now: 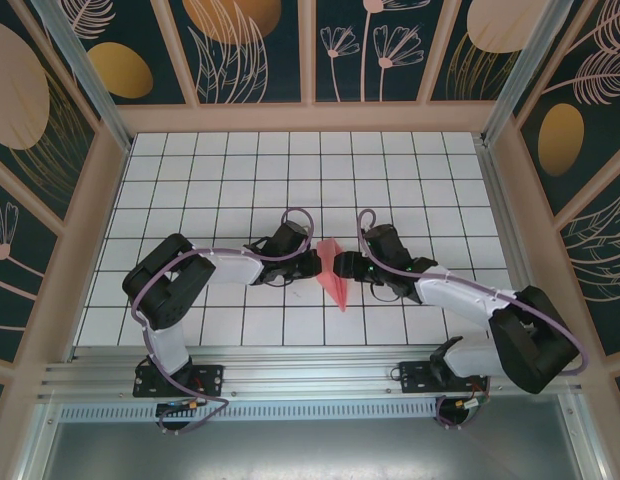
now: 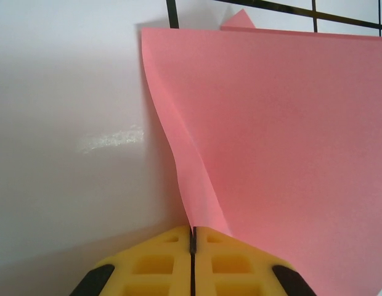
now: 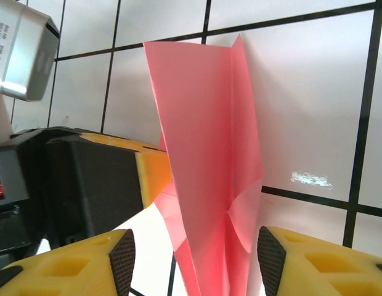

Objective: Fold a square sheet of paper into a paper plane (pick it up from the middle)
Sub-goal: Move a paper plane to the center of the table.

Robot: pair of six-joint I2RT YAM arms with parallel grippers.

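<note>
We are looking at the paper plane (image 1: 333, 272), a salmon-pink dart folded along a centre crease. It is sitting directly between our two claws, with its sharp tip pointing toward the arm bases.

Our left claw (image 2: 192, 237) is gripping the paper plane. Its yellow pads (image 2: 160, 259) are pressing together on a folded edge, and the pink layers are fanning out ahead of them.

Our right claw (image 3: 197, 246) is facing it from the other side with its jaws standing apart. The plane's narrow folded part is rising in the gap between them. One pad is staying clear of the paper and the other is sitting just beside it, so this claw is gripping nothing.

The white gridded surface (image 1: 240, 170) is spreading out beyond both claws.
</note>
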